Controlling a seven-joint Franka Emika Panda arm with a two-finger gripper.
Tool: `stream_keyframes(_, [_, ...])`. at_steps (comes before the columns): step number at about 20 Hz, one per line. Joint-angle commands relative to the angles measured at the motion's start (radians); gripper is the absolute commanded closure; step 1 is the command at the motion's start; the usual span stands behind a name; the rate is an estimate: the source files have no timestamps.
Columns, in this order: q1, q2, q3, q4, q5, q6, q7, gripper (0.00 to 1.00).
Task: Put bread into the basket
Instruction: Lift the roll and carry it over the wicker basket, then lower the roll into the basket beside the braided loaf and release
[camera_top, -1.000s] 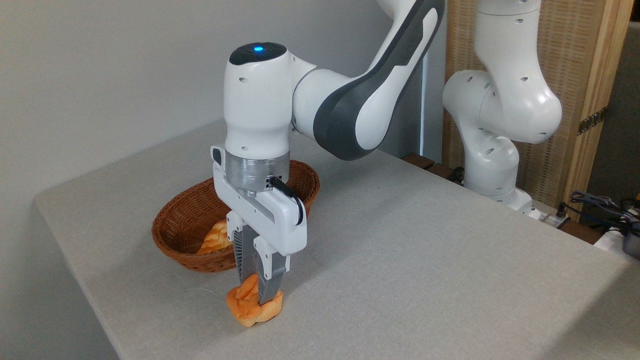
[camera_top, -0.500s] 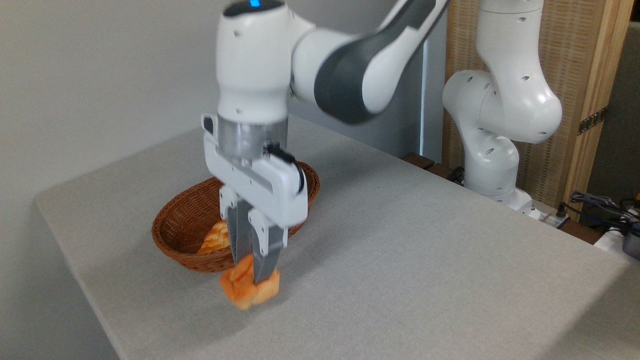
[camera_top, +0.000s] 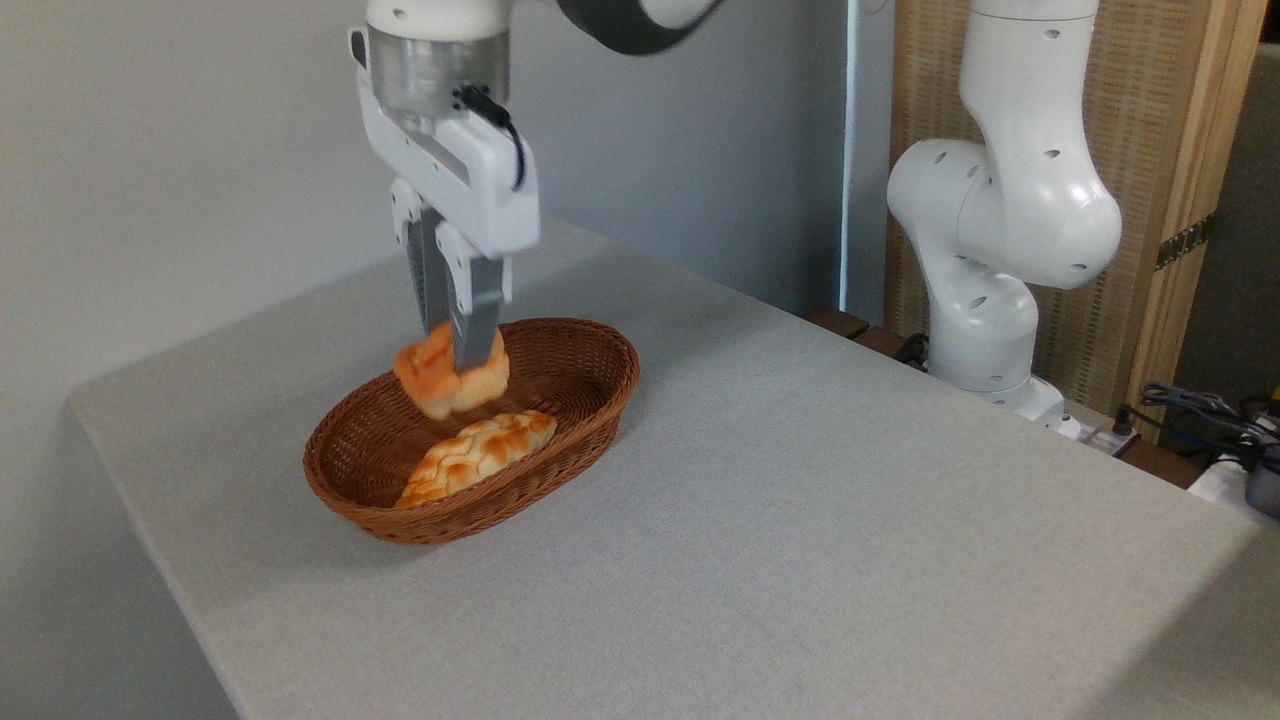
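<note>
Camera: orange knotted bun (camera_top: 447, 380) btwn fingers (camera_top: 476, 322), above basket (camera_top: 590, 400)

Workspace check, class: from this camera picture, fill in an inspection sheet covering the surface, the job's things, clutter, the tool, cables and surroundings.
Surface: table under a grey cloth, flat, unmarked.
Job's things: orange bun held in the air over the wicker basket, not yet set down.
Clutter: a paler braided loaf lies inside the basket; nothing else seen on the table.
Tool: tool points down, fingers closed on the bun.
Cables: a short black cable loops on the tool's body; a bundle of cables lies off the table, far right.
Surroundings: plain wall, woven screen behind the arm's base.
</note>
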Motion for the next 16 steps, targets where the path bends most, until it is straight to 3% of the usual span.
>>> stream_keyframes(1, [-0.101, -0.009, -0.035, -0.02, -0.002, -0.028, -0.081, 0.5])
stream_keyframes(4, [-0.19, -0.008, -0.035, -0.092, 0.01, -0.027, -0.094, 0.49])
stream_keyframes(9, [-0.261, -0.003, -0.037, -0.184, 0.058, -0.019, -0.098, 0.44])
stream_keyframes(16, [-0.261, 0.003, -0.037, -0.209, 0.064, 0.018, -0.098, 0.01])
